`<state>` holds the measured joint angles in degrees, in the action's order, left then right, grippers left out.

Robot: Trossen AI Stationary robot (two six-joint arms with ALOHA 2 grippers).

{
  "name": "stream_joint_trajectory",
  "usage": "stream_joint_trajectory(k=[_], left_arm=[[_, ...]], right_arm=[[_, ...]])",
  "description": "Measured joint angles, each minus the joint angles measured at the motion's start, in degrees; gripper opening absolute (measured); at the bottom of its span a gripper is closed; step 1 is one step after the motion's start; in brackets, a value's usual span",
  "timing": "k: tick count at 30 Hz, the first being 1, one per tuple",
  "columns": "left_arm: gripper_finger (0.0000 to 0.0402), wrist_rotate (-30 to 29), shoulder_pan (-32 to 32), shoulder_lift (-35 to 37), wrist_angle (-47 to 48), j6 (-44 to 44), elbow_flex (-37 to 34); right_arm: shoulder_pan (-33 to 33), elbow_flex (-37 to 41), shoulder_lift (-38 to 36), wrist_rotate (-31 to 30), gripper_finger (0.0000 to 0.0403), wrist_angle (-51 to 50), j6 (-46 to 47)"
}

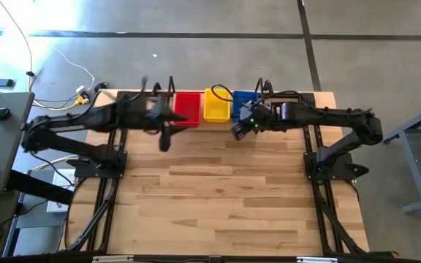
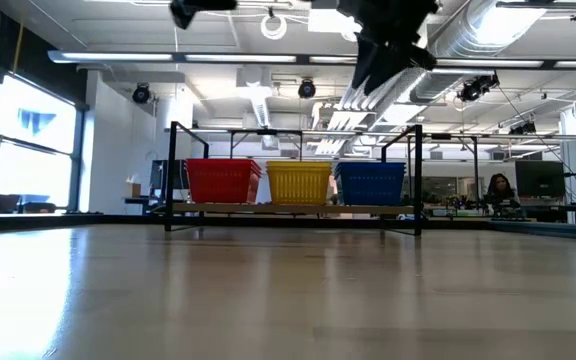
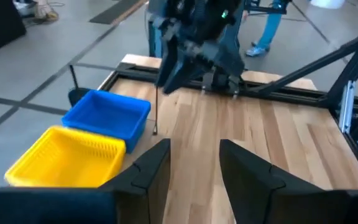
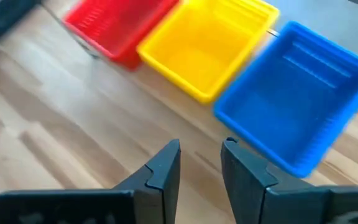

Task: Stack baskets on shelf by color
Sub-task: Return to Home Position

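The red baskets (image 2: 223, 181), yellow baskets (image 2: 299, 183) and blue baskets (image 2: 370, 183) stand in a row on the shelf (image 2: 288, 209) at the far edge of the table (image 1: 225, 197). Red is toward the left arm's side, yellow in the middle and blue toward the right arm's side, each colour just beside its neighbour. From above each colour shows as a single open-topped box; how many are nested in each cannot be told. The shelf's black rods rise at both ends of the row. The right gripper (image 1: 238, 131) hangs above the table just in front of the blue baskets, on the near side of the shelf, its claw apart and holding nothing. Its wrist camera looks down past two dark fingers (image 4: 166, 168) on all three colours. The left gripper (image 1: 165, 139) hangs just in front of the red baskets, its claw also apart with nothing in it. Its wrist view looks across the wood to the yellow and blue baskets and the right arm beyond. In the low view both arms are high above the shelf, the right gripper pointing down over the blue baskets. Neither gripper touches a basket. Behind the table lies an open hall with ceiling ducts, and a person (image 2: 498, 190) sits far back in the room.
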<state>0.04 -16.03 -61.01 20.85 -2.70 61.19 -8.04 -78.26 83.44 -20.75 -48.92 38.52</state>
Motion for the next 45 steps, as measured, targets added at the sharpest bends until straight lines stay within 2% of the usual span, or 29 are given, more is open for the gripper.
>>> stream_joint_trajectory(k=[3,12,23,29,34,39,45], left_arm=[[0.0126,-4.3,3.6,6.8,-0.6,-2.5,-6.4],[0.0126,-9.9,13.2,28.7,-1.7,-9.1,-23.7],[0.0126,-10.1,19.5,49.2,-8.9,-9.1,-41.5],[0.0126,-6.1,19.6,54.6,-9.5,-8.7,-48.9],[0.0126,-5.2,19.6,56.5,-12.2,-7.5,-53.7],[0.0122,-5.5,19.1,56.5,-15.3,-6.6,-57.7],[0.0107,-5.4,17.4,55.8,-18.2,-5.4,-58.9]], right_arm=[[1.6,0.0,0.0,-0.2,0.0103,3.4,0.0],[6.0,0.0,0.0,0.3,0.0103,15.9,-0.8],[9.4,0.0,-0.1,0.2,0.0103,24.7,3.5],[9.3,0.0,-2.1,1.7,0.0103,24.5,4.0],[9.0,0.0,-7.0,1.8,0.0103,22.2,1.0],[8.9,0.0,-14.8,-2.7,0.0103,18.0,-3.2],[10.0,0.0,-25.3,-10.0,0.0103,11.5,-9.8]])
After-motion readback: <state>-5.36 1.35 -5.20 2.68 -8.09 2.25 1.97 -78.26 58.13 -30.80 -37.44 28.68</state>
